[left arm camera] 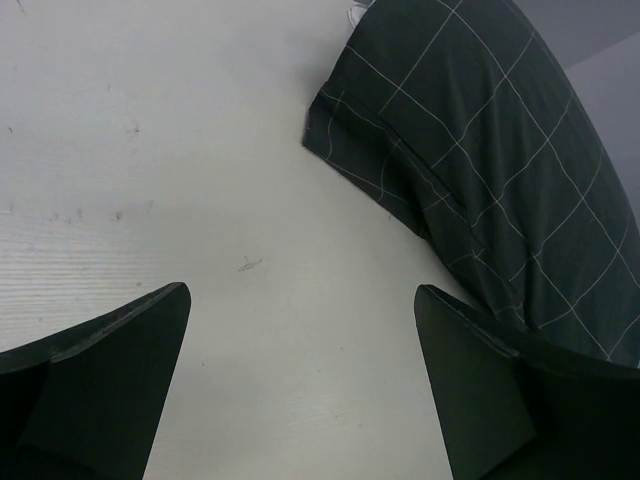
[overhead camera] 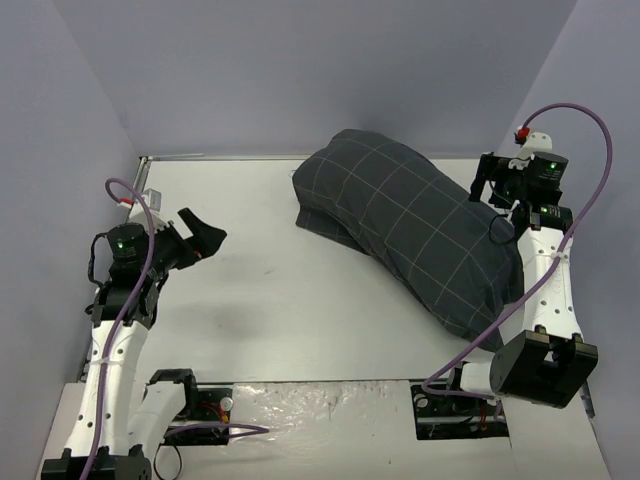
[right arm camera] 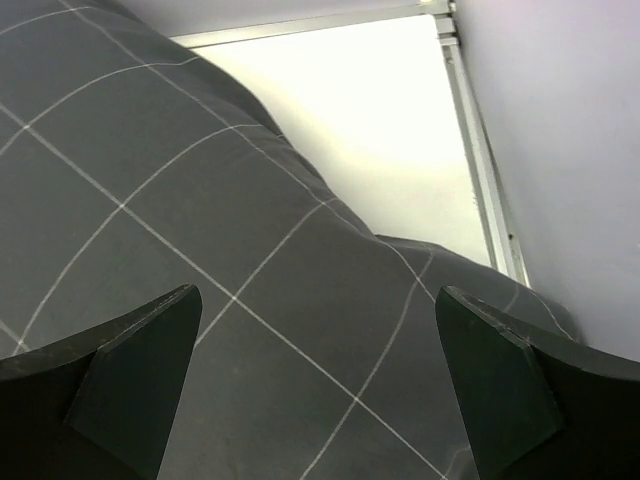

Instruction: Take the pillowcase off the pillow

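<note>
Where the two arms are bolted at the near edge of the table (overhead camera: 260, 300), nothing is held in either of them. The left gripper (overhead camera: 205, 238) hangs over bare tabletop on the left, its jaws spread wide. In its wrist view the two dark fingers (left arm camera: 110, 370) stand far apart with only white surface between them, well clear of the cloth.

Farther in and to the right lies the pillowcase (overhead camera: 410, 225). It is a plump dark checked bundle set diagonally from the near right toward the far middle of the table. It is still full. The pillow fills it out to a rounded bulge but is covered by the fabric, and a flat flap of the case tucks under at its far left end. In the left wrist view a small pale scrap (left arm camera: 358, 10) shows by that corner, too small to tell what it is.

At the right side of the bundle the right gripper (overhead camera: 488, 188) is poised above the cloth with its jaws wide. Whether the fingers (right arm camera: 120, 390) touch the cloth cannot be told.

Beyond, a metal edge strip (right arm camera: 480, 170) meets the lilac walls (overhead camera: 300, 70).
</note>
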Controlling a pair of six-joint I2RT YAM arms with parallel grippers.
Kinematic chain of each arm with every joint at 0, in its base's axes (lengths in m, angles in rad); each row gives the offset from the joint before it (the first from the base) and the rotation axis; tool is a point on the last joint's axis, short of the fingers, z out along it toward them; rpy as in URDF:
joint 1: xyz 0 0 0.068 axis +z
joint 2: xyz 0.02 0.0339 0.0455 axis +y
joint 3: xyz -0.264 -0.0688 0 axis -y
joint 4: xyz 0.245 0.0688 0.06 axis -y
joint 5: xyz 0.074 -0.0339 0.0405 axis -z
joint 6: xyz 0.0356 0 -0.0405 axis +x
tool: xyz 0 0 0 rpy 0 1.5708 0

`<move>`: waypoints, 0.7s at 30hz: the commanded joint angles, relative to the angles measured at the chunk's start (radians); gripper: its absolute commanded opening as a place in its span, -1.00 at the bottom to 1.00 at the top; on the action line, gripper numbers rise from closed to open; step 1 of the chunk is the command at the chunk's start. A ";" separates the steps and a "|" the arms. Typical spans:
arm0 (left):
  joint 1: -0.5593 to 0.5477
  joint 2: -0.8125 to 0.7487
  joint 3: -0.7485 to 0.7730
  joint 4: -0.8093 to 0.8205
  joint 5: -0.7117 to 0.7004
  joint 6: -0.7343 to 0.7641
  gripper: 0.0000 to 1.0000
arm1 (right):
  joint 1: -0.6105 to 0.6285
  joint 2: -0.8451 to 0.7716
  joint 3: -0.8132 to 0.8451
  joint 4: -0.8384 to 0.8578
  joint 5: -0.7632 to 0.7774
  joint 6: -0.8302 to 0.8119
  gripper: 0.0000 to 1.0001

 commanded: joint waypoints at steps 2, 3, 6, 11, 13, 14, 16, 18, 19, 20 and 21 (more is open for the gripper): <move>0.001 0.012 0.059 0.008 0.027 -0.014 0.88 | 0.007 -0.044 0.048 0.018 -0.117 -0.014 1.00; 0.001 0.020 0.062 0.009 0.032 -0.014 0.88 | 0.010 -0.046 0.051 0.016 -0.142 -0.034 1.00; 0.001 0.038 0.065 0.011 0.049 -0.022 0.89 | 0.025 -0.049 0.059 0.001 -0.265 -0.121 1.00; 0.001 0.061 0.063 0.022 0.061 -0.039 0.89 | 0.128 -0.044 0.091 -0.111 -0.339 -0.302 1.00; -0.001 0.083 0.059 0.049 0.073 -0.071 0.89 | 0.183 -0.023 0.120 -0.215 -0.335 -0.411 1.00; -0.007 0.110 0.060 0.086 0.075 -0.086 0.88 | 0.183 -0.015 0.131 -0.258 -0.396 -0.454 1.00; -0.018 0.153 0.076 0.126 0.081 -0.127 0.89 | 0.188 0.018 0.159 -0.350 -0.459 -0.496 1.00; -0.068 0.240 0.105 0.155 0.063 -0.138 0.88 | 0.192 0.043 0.176 -0.411 -0.524 -0.505 1.00; -0.085 0.271 0.125 0.158 0.053 -0.140 0.88 | 0.194 0.071 0.189 -0.425 -0.547 -0.505 1.00; -0.122 0.343 0.166 0.169 0.032 -0.141 0.89 | 0.196 0.083 0.193 -0.436 -0.581 -0.493 1.00; -0.142 0.383 0.191 0.175 0.021 -0.143 0.89 | 0.196 0.092 0.194 -0.436 -0.595 -0.481 1.00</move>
